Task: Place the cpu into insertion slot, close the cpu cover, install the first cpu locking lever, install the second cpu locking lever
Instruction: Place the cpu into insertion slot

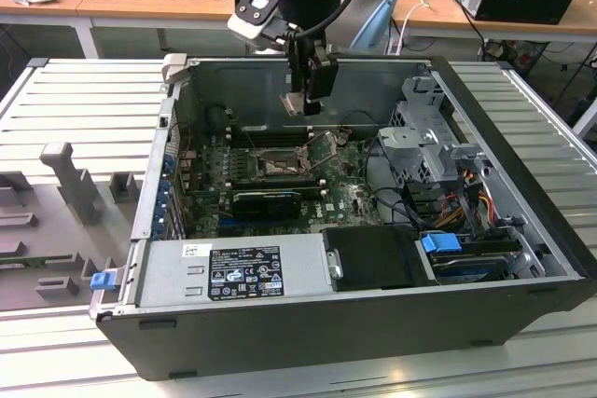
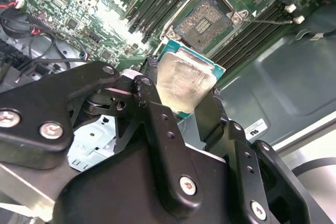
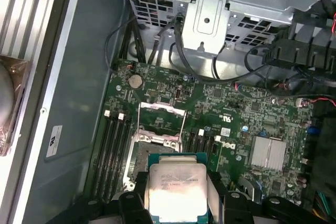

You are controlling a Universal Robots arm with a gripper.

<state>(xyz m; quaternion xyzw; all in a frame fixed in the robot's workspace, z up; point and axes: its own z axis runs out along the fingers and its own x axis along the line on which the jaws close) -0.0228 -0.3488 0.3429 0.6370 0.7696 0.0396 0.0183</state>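
My gripper (image 1: 300,100) hangs inside the open computer case, shut on the cpu (image 2: 184,83), a flat silver-faced chip with a teal-edged rim pinched by its edges between the two black fingers (image 2: 152,95). The chip is held in the air above the motherboard, a little short of the insertion slot (image 2: 206,22), whose dull pin field lies bare. In the first wrist view the cpu (image 3: 176,187) covers part of the slot (image 3: 139,153). The cpu cover (image 3: 161,121) is a thin silver frame swung up open at the slot's far side. A thin wire lever (image 2: 268,21) sticks out beside the socket.
Long black memory slots (image 3: 113,148) flank the socket. A black expansion card (image 1: 266,200) lies just in front of it, then the power supply (image 1: 233,272). A metal drive cage (image 1: 424,137) with loose cables stands at the exterior view's right. The case walls (image 1: 177,109) surround everything.
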